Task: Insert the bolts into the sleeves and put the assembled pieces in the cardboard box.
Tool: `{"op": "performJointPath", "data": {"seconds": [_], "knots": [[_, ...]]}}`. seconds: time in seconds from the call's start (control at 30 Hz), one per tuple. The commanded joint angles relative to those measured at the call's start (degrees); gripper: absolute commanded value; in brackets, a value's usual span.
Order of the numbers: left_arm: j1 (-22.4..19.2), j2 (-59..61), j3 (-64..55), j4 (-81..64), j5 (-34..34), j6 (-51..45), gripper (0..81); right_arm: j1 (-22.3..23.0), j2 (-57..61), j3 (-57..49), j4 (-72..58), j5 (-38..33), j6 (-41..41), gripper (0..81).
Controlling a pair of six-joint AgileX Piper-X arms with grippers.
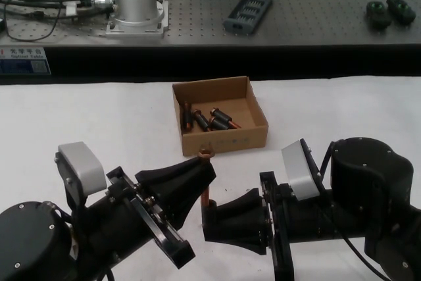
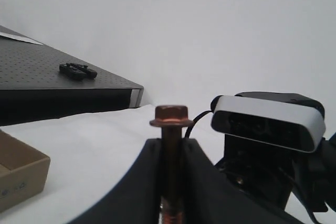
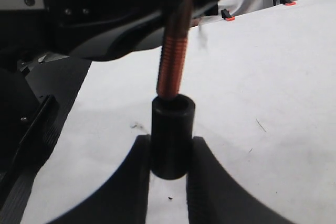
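My left gripper [image 2: 170, 153] is shut on a copper bolt [image 2: 169, 145], held upright with its flanged head above the fingers. My right gripper [image 3: 169, 153] is shut on a black sleeve [image 3: 171, 135], also upright. The bolt's threaded end [image 3: 170, 69] stands in the sleeve's open mouth. In the high view the bolt [image 1: 206, 179] hangs between the two grippers, just in front of the cardboard box [image 1: 223, 139]. The box holds several dark assembled pieces [image 1: 210, 120].
The work surface is a white sheet [image 1: 99, 116]. Behind it runs a perforated metal bench with a black tray [image 1: 248, 10], two small black parts [image 1: 391, 12], cables and a metal post base [image 1: 135, 11]. Open sheet lies left and right of the box.
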Motion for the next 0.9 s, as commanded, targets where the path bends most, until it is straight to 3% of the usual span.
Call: {"op": "performJointPath", "data": {"seconds": [0.0,0.47,0.87], "knots": [[0.4,-0.5,0.5,-1.1,1.7,0.4,0.6,-0.5,-0.1,-0.3,-0.6,-1.2,0.0,6.6],[0.4,-0.3,0.5,-1.1,2.8,-4.6,0.6,-0.7,-0.1,-0.3,-0.6,-3.8,-0.1,6.6],[0.4,-0.2,0.5,-1.1,8.1,-7.4,0.6,-1.0,-0.1,-0.3,-0.6,-5.5,-0.5,6.6]]}}
